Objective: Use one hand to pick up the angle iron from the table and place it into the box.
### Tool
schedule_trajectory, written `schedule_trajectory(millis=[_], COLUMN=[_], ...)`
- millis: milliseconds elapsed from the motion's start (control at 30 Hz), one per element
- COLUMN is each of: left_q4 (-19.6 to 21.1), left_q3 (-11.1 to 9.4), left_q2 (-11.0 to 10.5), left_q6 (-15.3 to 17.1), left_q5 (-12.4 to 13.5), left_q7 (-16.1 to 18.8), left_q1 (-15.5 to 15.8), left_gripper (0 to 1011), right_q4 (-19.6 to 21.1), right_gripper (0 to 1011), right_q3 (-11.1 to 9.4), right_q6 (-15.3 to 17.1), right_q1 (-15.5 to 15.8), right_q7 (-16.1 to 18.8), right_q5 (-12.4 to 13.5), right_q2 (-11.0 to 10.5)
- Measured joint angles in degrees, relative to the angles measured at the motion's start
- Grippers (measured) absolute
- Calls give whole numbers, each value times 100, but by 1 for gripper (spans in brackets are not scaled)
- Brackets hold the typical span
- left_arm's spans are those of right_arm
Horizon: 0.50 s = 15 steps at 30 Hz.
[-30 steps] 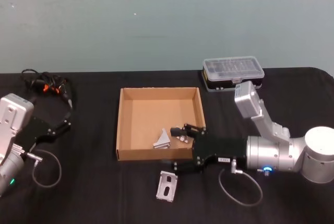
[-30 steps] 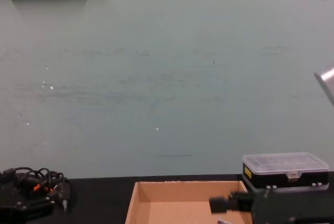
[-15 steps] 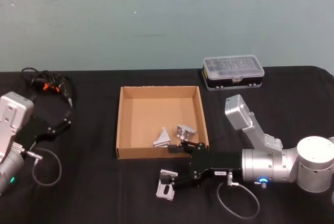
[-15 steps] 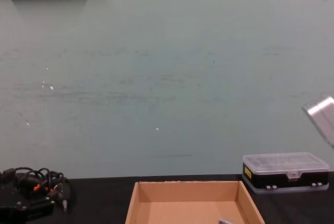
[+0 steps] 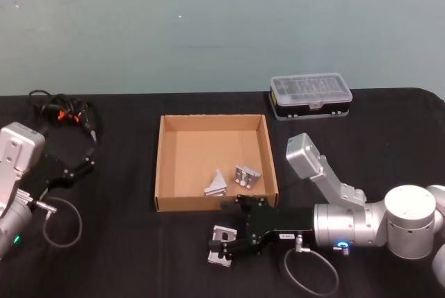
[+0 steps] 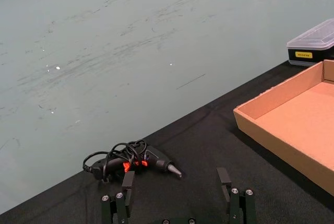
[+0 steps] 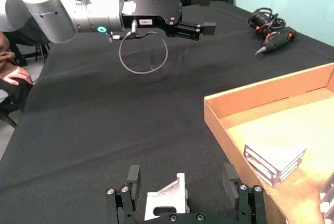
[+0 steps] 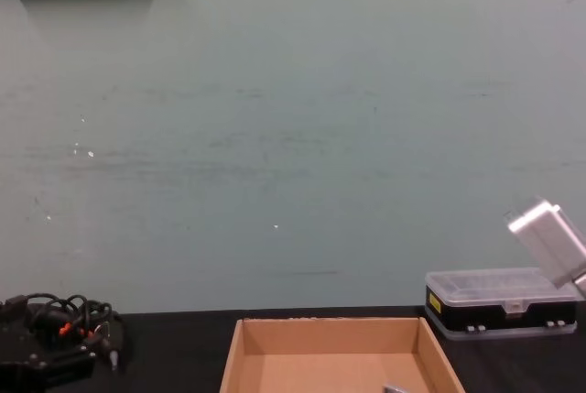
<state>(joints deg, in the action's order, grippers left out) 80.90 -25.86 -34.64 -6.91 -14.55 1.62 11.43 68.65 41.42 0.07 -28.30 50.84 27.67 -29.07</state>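
One angle iron (image 5: 221, 251) lies on the black table (image 5: 125, 242) just in front of the box (image 5: 161, 166). My right gripper (image 5: 229, 226) is low over the table and open. In the right wrist view its fingers (image 7: 134, 175) stand on either side of the angle iron (image 7: 168, 199), which sits close to the palm. The box (image 7: 261, 91) is a shallow brown cardboard tray holding two more silvery brackets (image 5: 217, 185) (image 5: 246, 175). My left gripper (image 5: 83, 162) is parked at the table's left, open (image 6: 176, 179) and holding nothing.
A black organiser case with a clear lid (image 5: 310, 95) stands behind the box on the right. A corded hand tool with a tangle of cable (image 5: 62, 114) lies at the back left. Bare tabletop stretches in front of the box on the left.
The right gripper has come down toward the table until it straddles the angle iron lying there. The left arm has not moved.
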Motion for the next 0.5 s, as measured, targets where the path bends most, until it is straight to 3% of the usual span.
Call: schedule_trajectory(millis=[500], left_q4=[0], left_q3=[0], left_q2=[0], left_q6=[0], left_q5=[0], left_q7=[0], left_q1=[0], left_gripper=[1000], right_q4=[-207], right_gripper=[1002], right_q3=[82], right_q6=[124], right_q1=[-108], right_q7=[-58], right_q5=[-143], right_q2=[133])
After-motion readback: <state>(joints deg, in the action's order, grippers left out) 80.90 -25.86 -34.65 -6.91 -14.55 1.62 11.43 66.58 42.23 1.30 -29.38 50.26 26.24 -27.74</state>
